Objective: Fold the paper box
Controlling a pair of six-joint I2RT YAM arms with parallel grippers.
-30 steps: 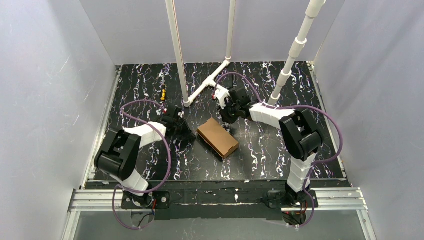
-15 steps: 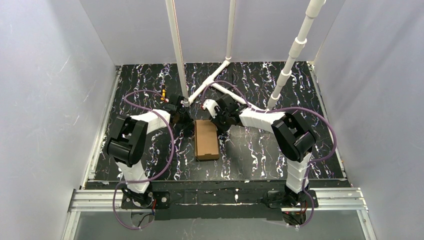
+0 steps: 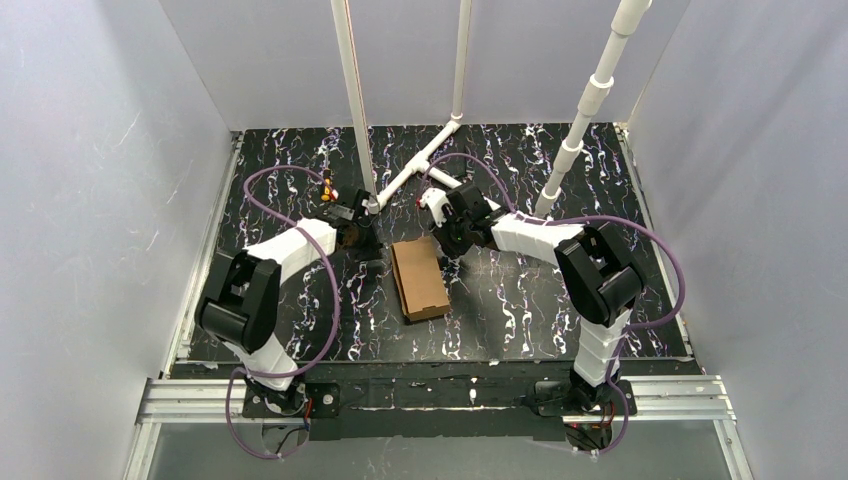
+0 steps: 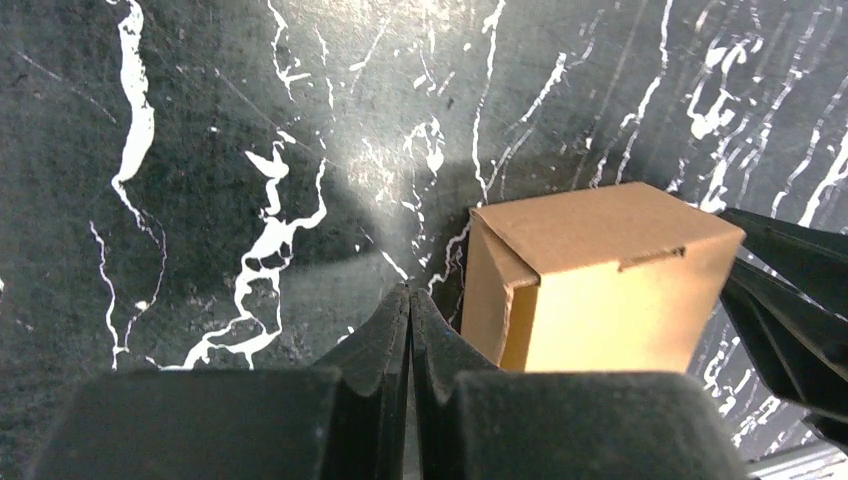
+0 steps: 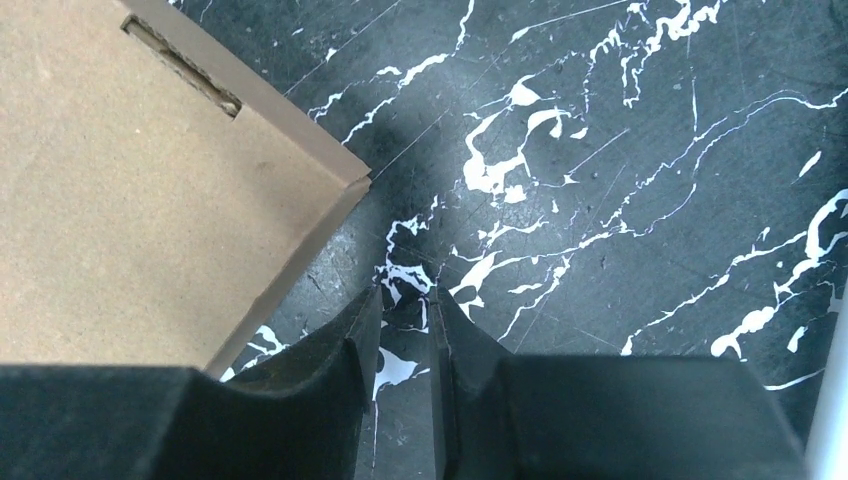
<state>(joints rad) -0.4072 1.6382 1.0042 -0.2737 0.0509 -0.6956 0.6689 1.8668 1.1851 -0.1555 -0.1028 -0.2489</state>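
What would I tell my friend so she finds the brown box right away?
Look at the black table with white marble streaks. Near its middle, between the left arm and the right arm, on the near side of the white pipes, lies the paper box. It is the only brown cardboard thing there, a small closed rectangle among black and white.

Right gripper [image 5: 402, 296], jaws slightly parted and empty, over the black marbled counter [image 5: 620, 150], just beside the paper box [image 5: 130, 200] corner.
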